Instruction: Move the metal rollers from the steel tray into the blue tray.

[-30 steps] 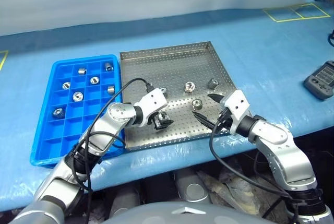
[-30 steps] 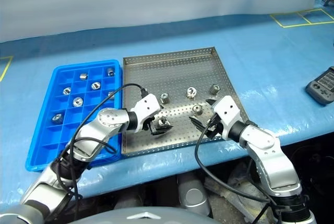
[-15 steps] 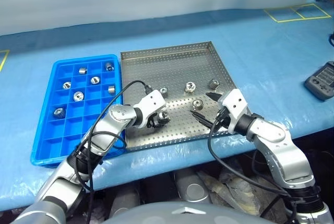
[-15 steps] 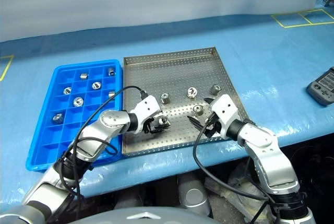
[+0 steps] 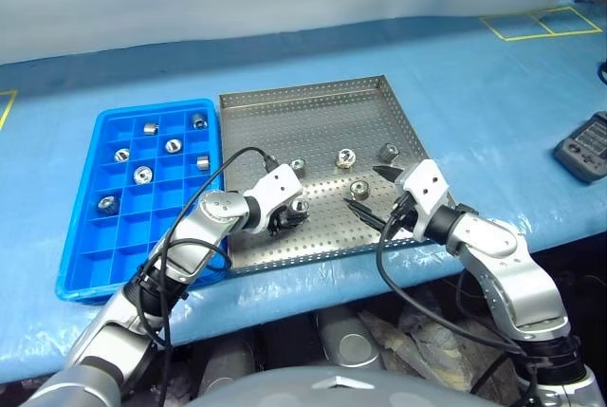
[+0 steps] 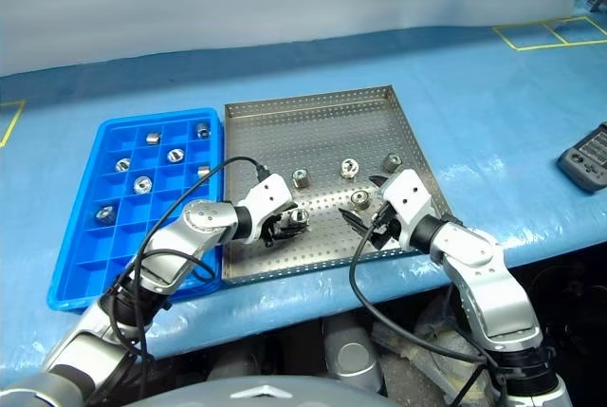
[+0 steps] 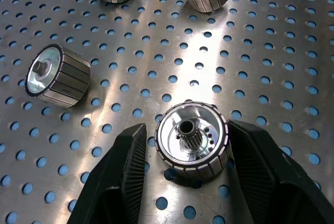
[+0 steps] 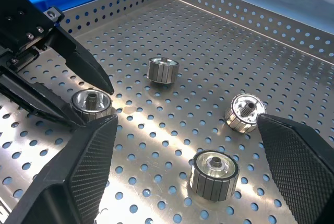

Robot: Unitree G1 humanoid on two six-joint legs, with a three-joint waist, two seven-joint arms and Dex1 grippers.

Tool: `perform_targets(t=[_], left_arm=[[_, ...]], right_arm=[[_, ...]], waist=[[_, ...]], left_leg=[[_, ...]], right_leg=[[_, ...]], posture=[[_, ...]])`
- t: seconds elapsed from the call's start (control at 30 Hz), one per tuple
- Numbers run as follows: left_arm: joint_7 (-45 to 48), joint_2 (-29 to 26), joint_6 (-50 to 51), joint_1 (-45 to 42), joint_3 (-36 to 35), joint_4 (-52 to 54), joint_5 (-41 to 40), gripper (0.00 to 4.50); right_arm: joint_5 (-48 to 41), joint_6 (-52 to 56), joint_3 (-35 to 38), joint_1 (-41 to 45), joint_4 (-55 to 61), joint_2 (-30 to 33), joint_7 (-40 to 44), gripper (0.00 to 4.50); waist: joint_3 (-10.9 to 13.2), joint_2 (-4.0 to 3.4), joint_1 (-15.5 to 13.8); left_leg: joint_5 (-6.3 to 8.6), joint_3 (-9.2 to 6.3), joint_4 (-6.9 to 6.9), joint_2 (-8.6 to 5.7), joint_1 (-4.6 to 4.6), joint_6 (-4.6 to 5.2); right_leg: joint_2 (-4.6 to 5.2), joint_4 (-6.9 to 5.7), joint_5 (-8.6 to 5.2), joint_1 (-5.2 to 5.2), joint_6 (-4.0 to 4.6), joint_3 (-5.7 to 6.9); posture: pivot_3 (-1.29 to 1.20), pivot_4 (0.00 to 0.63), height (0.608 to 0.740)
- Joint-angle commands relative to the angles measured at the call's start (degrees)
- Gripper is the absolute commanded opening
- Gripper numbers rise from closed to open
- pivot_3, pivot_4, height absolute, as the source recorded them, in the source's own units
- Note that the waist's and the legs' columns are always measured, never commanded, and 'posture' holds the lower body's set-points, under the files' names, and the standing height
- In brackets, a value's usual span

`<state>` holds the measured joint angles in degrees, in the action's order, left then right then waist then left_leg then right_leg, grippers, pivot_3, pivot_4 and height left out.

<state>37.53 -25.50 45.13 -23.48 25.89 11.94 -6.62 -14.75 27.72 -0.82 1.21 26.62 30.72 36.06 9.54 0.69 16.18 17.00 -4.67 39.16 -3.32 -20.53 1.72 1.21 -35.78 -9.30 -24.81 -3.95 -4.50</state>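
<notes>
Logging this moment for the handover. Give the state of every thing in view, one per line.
Left gripper: fingers closing around a roller, slim gaps either side.
That roller: standing on end on the steel tray.
Right gripper: wide open, holding nothing, above the steel tray.
Steel tray: five rollers in it.
Blue tray: seven rollers, one to a compartment.
Handheld device: lying on the blue table cover.

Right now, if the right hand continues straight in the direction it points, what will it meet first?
Probably the metal roller lying nearest between the open right hand's fingers, on the steel tray floor. Depth is uncertain, so it might pass just over it.
</notes>
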Motion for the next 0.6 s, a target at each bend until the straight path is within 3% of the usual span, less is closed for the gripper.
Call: perform_targets(t=[0.03,0.13,0.3,0.6], left_arm=[[-0.17,-0.48,-0.02,-0.21,-0.68,0.95,0.93,2.64],[-0.17,-0.31,0.17,-0.19,-0.84,0.85,0.74,2.64],[-0.05,-0.34,0.36,-0.28,-0.79,1.03,0.73,1.67],[-0.38,-0.34,0.17,-0.4,-1.01,0.89,1.21,1.67]], right_arm=[[-0.1,-1.61,0.07,1.13,0.1,-0.33,-0.18,4.5],[-0.04,-1.83,-0.1,1.36,-0.13,-0.4,-0.2,4.5],[-0.01,-2.21,-0.19,1.53,-0.35,-0.43,-0.26,4.5],[-0.07,-2.5,-0.37,1.69,-0.54,-0.43,-0.37,4.5]], waist=[[0.0,0.0,-0.02],[0.0,0.0,-0.07],[0.0,0.0,-0.11],[0.0,0.0,-0.1]], left_leg=[[0.0,0.0,0.0,0.0,0.0,0.0],[0.0,0.0,0.0,0.0,0.0,0.0],[0.0,0.0,0.0,0.0,0.0,0.01],[0.0,0.0,0.0,0.0,0.0,0.0]], right_leg=[[0.0,0.0,0.0,0.0,0.0,0.0],[0.0,0.0,0.0,0.0,0.0,0.0],[0.01,0.0,0.0,0.0,0.0,0.0],[0.01,0.0,0.0,0.0,0.0,-0.01]], posture=[[-0.31,0.15,0.74],[-0.31,0.15,0.74],[-0.31,0.15,0.74],[-0.31,0.15,0.74]])
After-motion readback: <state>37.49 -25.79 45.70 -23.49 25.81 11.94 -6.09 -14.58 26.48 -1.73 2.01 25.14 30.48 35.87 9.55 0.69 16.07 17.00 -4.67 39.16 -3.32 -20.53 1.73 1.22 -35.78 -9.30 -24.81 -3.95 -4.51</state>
